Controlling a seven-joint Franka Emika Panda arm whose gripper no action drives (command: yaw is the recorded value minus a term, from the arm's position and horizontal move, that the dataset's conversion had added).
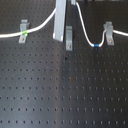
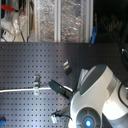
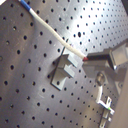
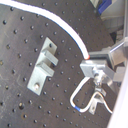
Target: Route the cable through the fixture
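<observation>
The white cable runs from the first exterior view's left through a slanted clip, where its green band sits, up to my gripper. It then drops to the blue band and passes through the forked clip. The fixture stands upright just right of the grey finger, with no cable in it. In both wrist views the cable runs on through my gripper, a little off the fixture. The gripper is shut on the cable.
The black perforated board spreads toward the front. In the second exterior view the white arm covers the lower right, and clutter and foil-like panels stand behind the board. The same grey clip with the green band stands there.
</observation>
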